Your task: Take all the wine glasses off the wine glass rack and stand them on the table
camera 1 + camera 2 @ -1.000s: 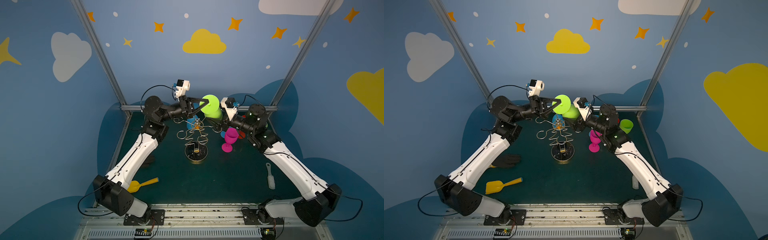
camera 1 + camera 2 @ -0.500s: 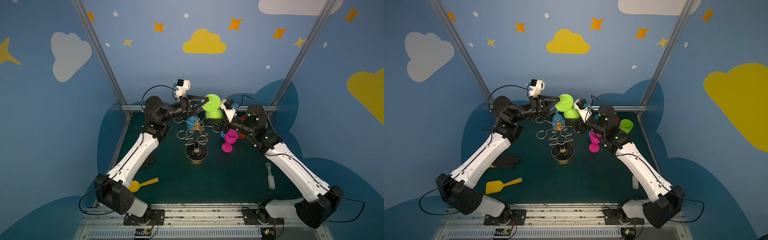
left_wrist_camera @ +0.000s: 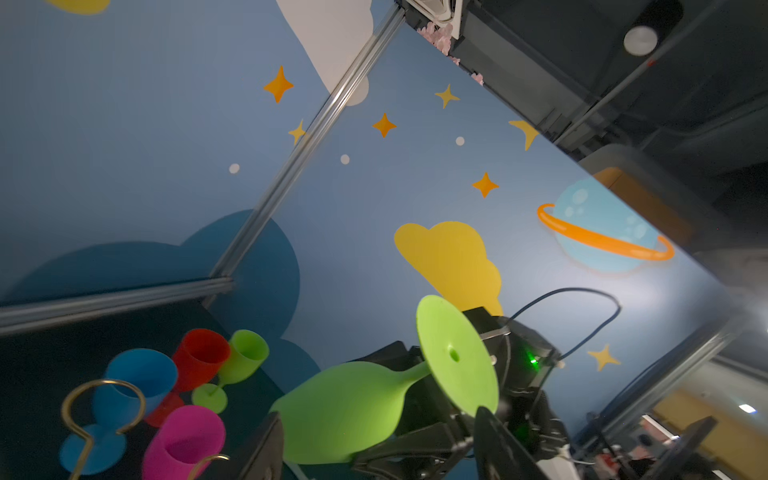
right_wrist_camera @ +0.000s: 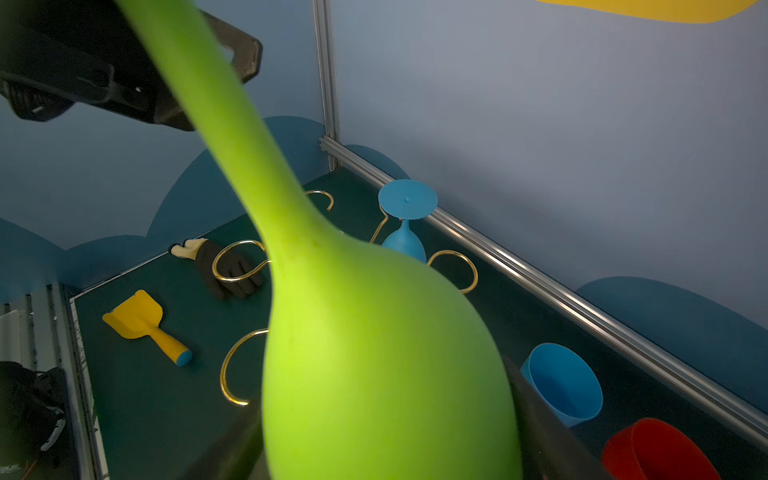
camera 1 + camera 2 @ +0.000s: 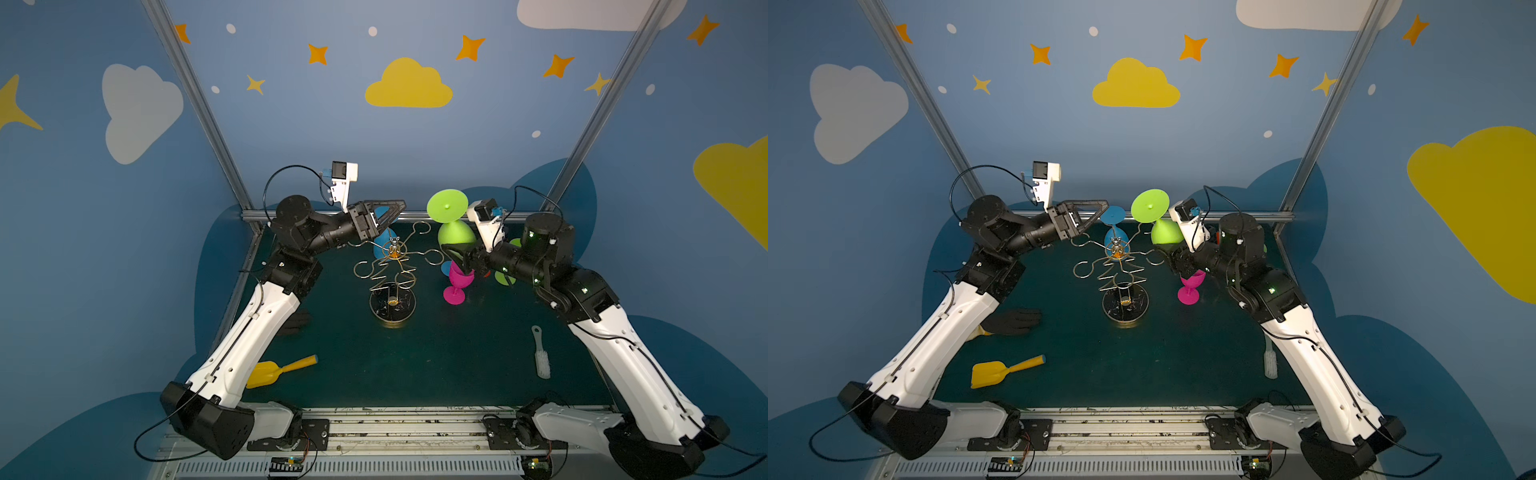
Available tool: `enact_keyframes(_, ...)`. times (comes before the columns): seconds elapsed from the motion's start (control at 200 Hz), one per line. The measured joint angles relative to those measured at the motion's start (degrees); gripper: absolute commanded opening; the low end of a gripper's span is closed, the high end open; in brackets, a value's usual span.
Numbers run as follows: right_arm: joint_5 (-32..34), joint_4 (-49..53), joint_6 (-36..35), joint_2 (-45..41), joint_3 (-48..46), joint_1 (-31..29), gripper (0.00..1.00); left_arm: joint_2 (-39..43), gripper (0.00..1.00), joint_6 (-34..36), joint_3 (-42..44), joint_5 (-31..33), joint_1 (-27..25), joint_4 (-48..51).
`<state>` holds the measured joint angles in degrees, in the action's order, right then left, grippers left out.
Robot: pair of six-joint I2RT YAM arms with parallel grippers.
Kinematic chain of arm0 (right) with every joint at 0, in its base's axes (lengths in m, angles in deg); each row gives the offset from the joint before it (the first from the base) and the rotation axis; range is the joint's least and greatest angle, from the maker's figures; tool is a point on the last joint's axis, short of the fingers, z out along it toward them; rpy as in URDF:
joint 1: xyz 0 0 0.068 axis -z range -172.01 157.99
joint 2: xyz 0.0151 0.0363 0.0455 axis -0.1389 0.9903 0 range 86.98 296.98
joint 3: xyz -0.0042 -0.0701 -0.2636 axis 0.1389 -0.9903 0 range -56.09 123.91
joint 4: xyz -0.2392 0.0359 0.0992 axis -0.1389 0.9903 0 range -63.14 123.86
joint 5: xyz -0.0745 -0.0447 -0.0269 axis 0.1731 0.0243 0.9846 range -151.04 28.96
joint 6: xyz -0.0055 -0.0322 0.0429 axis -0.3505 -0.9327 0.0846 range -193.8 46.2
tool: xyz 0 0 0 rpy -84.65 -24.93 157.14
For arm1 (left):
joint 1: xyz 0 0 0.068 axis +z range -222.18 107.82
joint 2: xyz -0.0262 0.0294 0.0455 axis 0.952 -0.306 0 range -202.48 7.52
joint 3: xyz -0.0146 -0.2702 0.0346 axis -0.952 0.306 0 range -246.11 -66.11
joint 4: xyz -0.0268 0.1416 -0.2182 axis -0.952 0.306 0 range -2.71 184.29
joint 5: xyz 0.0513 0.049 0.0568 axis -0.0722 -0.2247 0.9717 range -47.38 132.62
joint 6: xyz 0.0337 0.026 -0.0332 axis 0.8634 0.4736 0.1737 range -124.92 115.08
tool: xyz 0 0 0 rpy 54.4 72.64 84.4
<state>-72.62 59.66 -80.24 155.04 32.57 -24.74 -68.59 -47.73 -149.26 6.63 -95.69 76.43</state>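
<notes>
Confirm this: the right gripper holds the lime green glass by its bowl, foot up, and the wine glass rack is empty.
Wrong on one count: the wine glass rack is not empty; a blue glass hangs upside down from one loop, as the right wrist view shows. The right gripper does hold the lime green glass by its bowl, foot up.
</notes>
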Motion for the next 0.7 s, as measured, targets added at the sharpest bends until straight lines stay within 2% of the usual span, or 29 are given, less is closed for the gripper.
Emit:
enact_keyframes(0.175, 0.2, 7.2, 2.0, 1.2, 4.1, 0.0, 0.25, 1.8, 0.65, 23.8, 6.1, 9.0, -4.2, 0.6)
enact_keyframes(0.315, -0.7, 11.6, 3.1, 3.4, 7.2, 0.0, 0.24, 2.3, 0.64, 39.1, 10.4, 13.2, -7.1, -1.8)
enact_keyframes(0.491, -1.7, 14.2, 4.4, 4.4, 8.0, 0.0, 0.22, 2.3, 0.64, 50.3, 11.7, 15.5, -7.9, -7.0)
enact_keyframes(0.701, -2.8, 15.5, 6.0, 4.4, 7.5, -0.1, 0.2, 1.6, 0.62, 58.2, 11.9, 14.8, -8.1, -11.7)
